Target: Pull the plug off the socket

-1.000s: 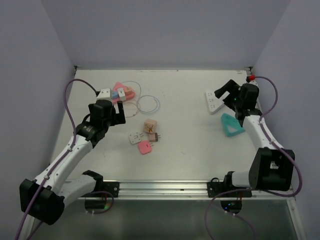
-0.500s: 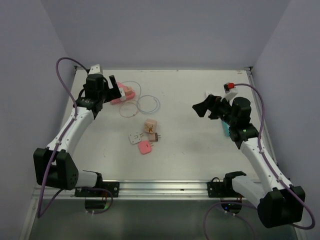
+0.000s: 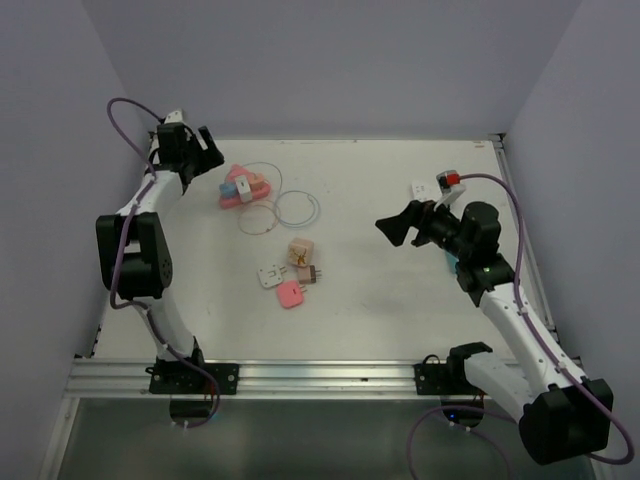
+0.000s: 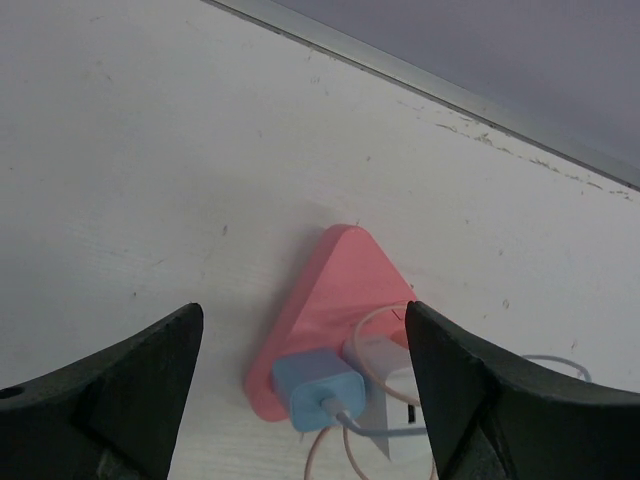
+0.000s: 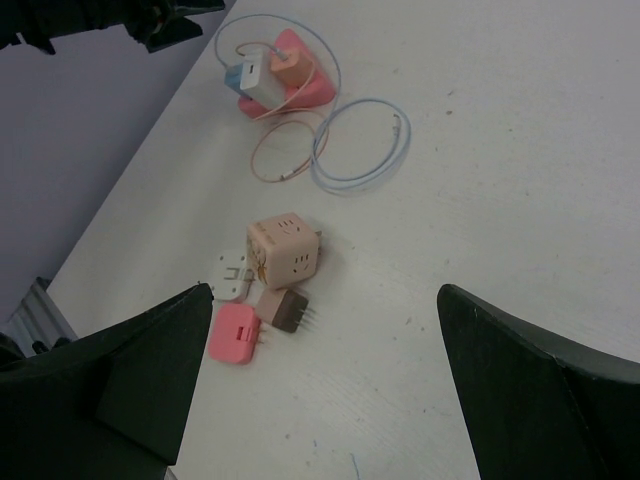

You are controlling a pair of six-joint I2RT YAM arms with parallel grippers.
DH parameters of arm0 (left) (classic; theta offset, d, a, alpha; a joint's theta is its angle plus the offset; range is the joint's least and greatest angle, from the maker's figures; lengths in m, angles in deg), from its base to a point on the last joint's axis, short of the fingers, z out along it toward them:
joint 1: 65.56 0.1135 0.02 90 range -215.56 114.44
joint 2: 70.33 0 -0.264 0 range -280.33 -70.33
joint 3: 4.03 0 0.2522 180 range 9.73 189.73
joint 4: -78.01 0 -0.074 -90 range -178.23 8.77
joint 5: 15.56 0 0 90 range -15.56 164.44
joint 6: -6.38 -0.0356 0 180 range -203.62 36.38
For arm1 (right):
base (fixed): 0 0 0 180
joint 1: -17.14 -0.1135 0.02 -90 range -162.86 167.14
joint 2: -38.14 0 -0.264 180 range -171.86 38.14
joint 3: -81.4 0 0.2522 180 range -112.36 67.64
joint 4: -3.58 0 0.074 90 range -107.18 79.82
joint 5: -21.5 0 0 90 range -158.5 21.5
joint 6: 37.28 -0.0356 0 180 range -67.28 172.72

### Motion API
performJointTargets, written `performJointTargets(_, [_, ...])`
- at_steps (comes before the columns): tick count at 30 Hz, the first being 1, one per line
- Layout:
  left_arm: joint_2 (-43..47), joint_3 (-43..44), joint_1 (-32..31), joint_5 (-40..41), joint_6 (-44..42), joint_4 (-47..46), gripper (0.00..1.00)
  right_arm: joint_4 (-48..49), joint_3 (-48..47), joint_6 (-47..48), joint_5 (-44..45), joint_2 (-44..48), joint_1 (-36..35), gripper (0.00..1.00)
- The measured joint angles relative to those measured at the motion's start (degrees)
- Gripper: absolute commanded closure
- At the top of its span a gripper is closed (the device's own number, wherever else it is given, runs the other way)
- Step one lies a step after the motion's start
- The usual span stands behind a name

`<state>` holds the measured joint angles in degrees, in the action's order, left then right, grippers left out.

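Observation:
A pink triangular socket (image 3: 243,188) lies at the back left with a blue plug (image 4: 318,388), a white plug (image 4: 388,358) and an orange plug (image 5: 291,68) seated in it. My left gripper (image 3: 200,150) is open and empty at the back left corner, just behind the socket; in its wrist view the socket (image 4: 335,285) lies between and beyond the open fingers (image 4: 120,400). My right gripper (image 3: 395,228) is open and empty, held above the table right of centre. Its view shows the socket (image 5: 318,85) far off.
A beige cube socket (image 3: 301,250), a white adapter (image 3: 269,276), a brown plug (image 3: 308,273) and a pink plug (image 3: 290,293) lie mid-table. Cable loops (image 3: 297,208) lie beside the pink socket. A white power strip (image 3: 425,190) and a teal socket (image 3: 452,262) are at the right.
My left arm has swung from the mid-left up to the back left corner, past the pink socket. My right gripper has moved from the power strip toward the table's middle.

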<state>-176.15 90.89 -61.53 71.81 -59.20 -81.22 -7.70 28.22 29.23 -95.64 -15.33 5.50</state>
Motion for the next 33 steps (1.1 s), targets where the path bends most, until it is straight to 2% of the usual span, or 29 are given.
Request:
performJointTargets(4, [-7.06,2.62,1.49,-4.26,-0.22,-3.15,0.28,1.14,0.57,0.61,-1.66,-0.09,-0.37,0.01])
performJointTargets(8, [-12.76,4.66,2.05,-8.00,-0.61,-4.98,0.34,1.88,0.57,1.11,-2.51,-0.59,-0.72,0.01])
performJointTargets(11, [-15.78,4.98,2.12,-10.36,-0.50,-6.25,0.43,1.99,0.57,1.51,-2.54,-1.31,-0.74,0.01])
performJointTargets(12, [-16.50,4.98,2.12,-10.99,-0.37,-6.45,0.49,2.01,0.57,1.57,-2.54,-1.62,-0.74,0.01])
performJointTargets(14, [-17.35,4.46,2.12,-12.37,0.57,-7.50,0.51,2.01,0.57,1.73,-2.51,-2.10,-0.74,0.01])
performJointTargets(17, [-16.85,1.77,2.21,-14.21,2.14,-11.39,0.51,2.10,0.57,1.92,-2.54,-2.82,-0.83,0.01])
performJointTargets(26, [-7.08,-18.86,1.88,-15.61,14.29,-23.17,0.51,2.38,0.57,1.97,-2.49,-4.59,-1.01,0.01])
performJointTargets(29, [-3.39,-25.11,0.87,-15.08,17.25,-25.83,0.44,2.38,0.57,2.01,-2.49,-4.66,-1.11,0.01])
performJointTargets(33, [2.56,-33.59,-0.83,-14.97,19.54,-28.96,0.25,2.43,0.57,2.12,-2.49,-4.66,-1.16,0.01])
